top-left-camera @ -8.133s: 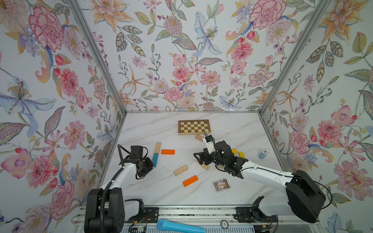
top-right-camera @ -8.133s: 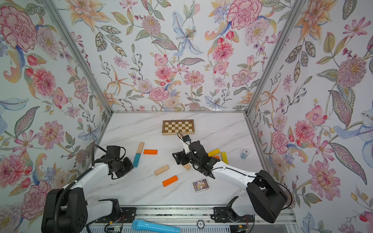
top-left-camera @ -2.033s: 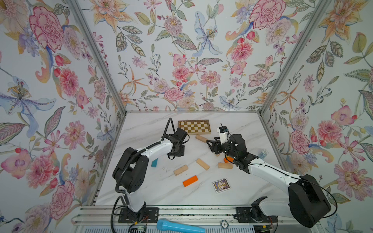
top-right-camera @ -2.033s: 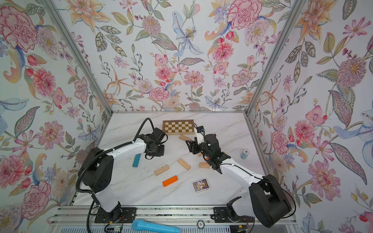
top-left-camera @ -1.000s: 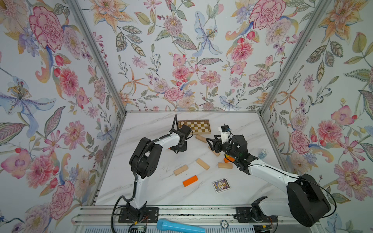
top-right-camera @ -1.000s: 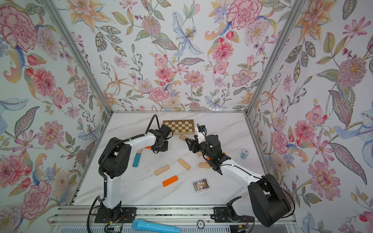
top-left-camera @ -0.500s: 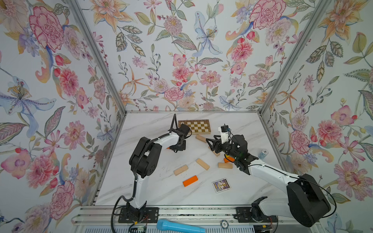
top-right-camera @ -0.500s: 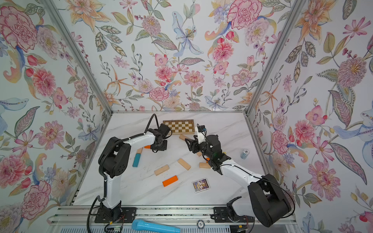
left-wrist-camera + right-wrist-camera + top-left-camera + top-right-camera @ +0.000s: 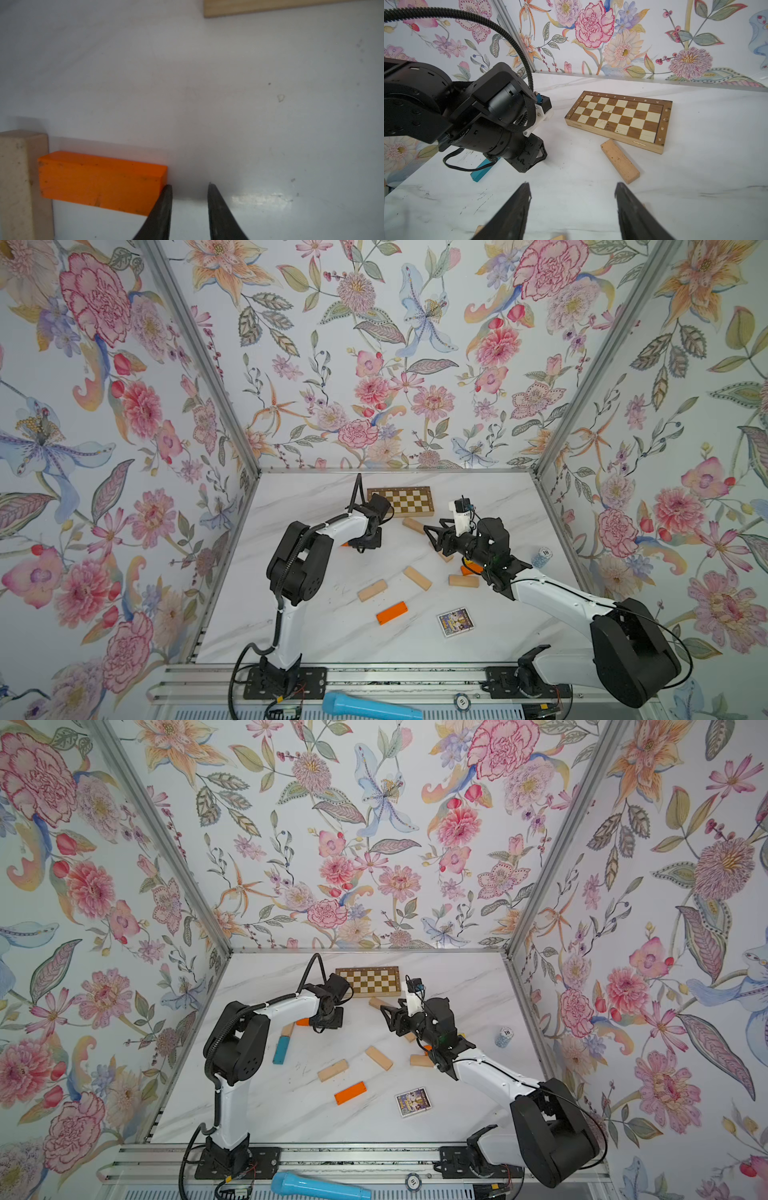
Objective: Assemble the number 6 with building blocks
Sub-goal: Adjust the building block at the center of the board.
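Building blocks lie scattered on the marble table [image 9: 316, 626]. My left gripper [image 9: 189, 185] is open, its jaws a narrow gap apart with nothing between them. One finger touches the end of an orange block [image 9: 99, 182], which lies against a pale block [image 9: 18, 182]. In both top views this gripper [image 9: 365, 541] [image 9: 326, 1021] hangs low beside that orange block [image 9: 302, 1021], near a teal block [image 9: 281, 1049]. My right gripper [image 9: 572, 184] [image 9: 430, 533] is open and empty above the table, near a pale block [image 9: 619, 164]. Pale blocks [image 9: 372, 590] [image 9: 417, 577] [image 9: 463, 580] and an orange one [image 9: 392, 612] lie nearer the front.
A checkered board [image 9: 401, 501] lies at the back. A small picture card [image 9: 456, 621] sits front right, a stack of chips [image 9: 540, 558] by the right wall, and a blue microphone [image 9: 370, 708] on the front rail. Floral walls close in three sides.
Two seconds ago my left gripper was further left; it has reached in beside the orange block. Over the last half second both arms have held nearly still.
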Action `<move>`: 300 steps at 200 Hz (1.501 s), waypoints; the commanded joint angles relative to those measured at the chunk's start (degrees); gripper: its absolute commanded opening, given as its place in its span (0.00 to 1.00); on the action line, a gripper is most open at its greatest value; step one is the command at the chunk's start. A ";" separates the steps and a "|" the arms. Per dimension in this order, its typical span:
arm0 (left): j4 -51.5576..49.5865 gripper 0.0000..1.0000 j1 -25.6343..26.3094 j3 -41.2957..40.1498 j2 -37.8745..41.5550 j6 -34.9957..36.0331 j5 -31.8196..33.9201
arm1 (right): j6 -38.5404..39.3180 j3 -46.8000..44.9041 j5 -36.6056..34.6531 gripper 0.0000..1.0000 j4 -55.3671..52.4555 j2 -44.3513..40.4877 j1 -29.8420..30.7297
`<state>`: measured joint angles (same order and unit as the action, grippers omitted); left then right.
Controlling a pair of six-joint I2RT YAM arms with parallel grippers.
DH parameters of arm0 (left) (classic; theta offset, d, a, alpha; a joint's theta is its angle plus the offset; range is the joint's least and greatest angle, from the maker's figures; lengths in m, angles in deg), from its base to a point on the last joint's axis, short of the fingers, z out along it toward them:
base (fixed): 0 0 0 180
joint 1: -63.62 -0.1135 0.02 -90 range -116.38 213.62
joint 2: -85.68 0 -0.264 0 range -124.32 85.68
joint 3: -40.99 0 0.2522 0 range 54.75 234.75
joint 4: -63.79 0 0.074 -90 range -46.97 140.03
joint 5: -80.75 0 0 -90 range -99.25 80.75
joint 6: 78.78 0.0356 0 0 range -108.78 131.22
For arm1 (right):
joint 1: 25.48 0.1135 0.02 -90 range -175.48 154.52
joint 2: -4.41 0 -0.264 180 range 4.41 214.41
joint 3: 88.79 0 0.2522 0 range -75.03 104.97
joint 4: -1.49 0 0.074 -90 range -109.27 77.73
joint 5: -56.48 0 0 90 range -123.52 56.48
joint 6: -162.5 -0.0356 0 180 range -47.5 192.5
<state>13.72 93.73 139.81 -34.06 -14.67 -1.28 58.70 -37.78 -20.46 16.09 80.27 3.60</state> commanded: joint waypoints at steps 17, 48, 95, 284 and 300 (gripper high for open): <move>-2.25 0.32 -0.99 -1.40 -2.44 1.41 0.78 | -0.33 0.01 0.88 0.66 1.57 0.62 0.36; -1.99 0.32 -1.35 -1.90 -2.36 1.53 0.65 | -0.35 0.01 1.03 0.66 1.61 0.74 0.45; -1.85 0.32 -1.46 -1.86 -2.29 1.94 0.13 | -0.17 0.01 1.09 0.66 1.62 0.70 0.49; -0.26 0.57 -5.34 -13.44 20.76 -5.51 -4.05 | 0.45 0.59 -1.02 0.67 -0.65 -0.62 1.87; -0.31 0.57 -8.59 -14.67 22.24 -4.90 -4.08 | 0.19 1.24 -2.20 0.67 -1.72 0.04 3.79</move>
<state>15.14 89.90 127.15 -15.51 -19.28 -6.92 58.74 -37.78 -20.81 15.83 80.49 5.00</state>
